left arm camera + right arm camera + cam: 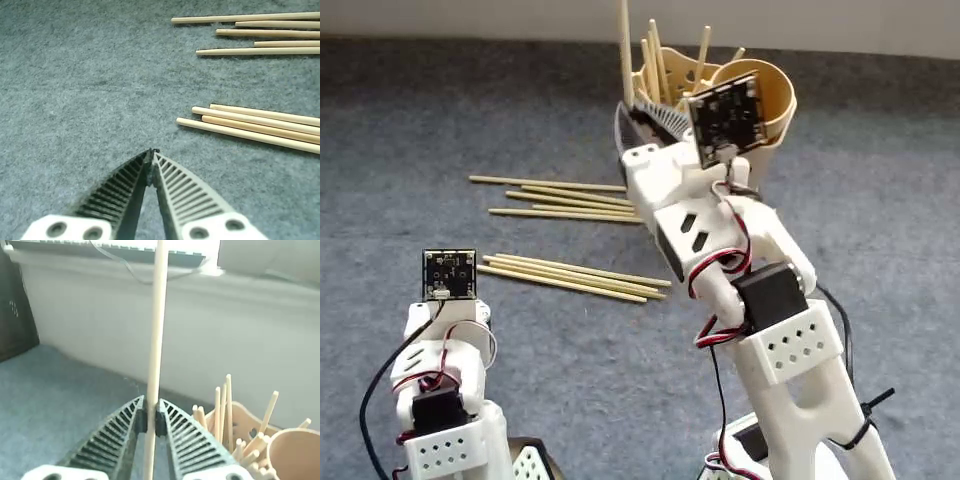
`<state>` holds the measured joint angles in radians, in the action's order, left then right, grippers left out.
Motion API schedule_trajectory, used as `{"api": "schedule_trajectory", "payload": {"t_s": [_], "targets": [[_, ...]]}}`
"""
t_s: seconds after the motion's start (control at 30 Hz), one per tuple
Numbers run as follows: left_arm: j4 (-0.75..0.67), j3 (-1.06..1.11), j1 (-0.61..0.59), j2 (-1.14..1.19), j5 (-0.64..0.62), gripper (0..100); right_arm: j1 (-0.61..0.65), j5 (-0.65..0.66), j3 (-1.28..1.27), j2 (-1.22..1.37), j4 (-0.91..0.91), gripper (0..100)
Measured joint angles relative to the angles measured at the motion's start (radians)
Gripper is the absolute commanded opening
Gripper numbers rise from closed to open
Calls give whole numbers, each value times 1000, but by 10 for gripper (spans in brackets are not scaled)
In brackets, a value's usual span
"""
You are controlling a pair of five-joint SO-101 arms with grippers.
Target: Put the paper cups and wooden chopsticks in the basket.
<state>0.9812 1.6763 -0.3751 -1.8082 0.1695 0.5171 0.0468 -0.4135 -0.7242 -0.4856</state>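
Observation:
My right gripper (151, 412) is shut on one wooden chopstick (158, 330), held upright. In the high view this held chopstick (626, 50) rises beside the tan basket (775, 125) at the back, and the right gripper (632, 118) sits at the basket's left rim. Several chopsticks (660, 60) stand in the basket next to a paper cup (295, 450). Two loose bundles of chopsticks lie on the grey carpet: a far bundle (565, 198) and a near bundle (570, 275). My left gripper (151, 160) is shut and empty, low over the carpet, short of the near bundle (250, 125).
Grey carpet (440, 130) covers the whole work surface, with open room to the left of the loose chopsticks. A pale wall (100, 315) runs behind the basket. The right arm's body (760, 290) spans the area between the near bundle and the basket.

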Motion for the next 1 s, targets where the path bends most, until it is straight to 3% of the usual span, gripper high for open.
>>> {"api": "schedule_trajectory", "payload": {"t_s": [0.23, 0.53, 0.8, 1.0], "targets": [[0, 0, 0, 0, 0, 7, -18, 0, 0, 0, 269, 5], [0, 0, 0, 0, 0, 7, -132, 0, 0, 21, 514, 5], [0, 0, 0, 0, 0, 7, -167, 0, 0, 305, 753, 5], [0, 0, 0, 0, 0, 7, -206, 0, -2, 477, 833, 5]]}}
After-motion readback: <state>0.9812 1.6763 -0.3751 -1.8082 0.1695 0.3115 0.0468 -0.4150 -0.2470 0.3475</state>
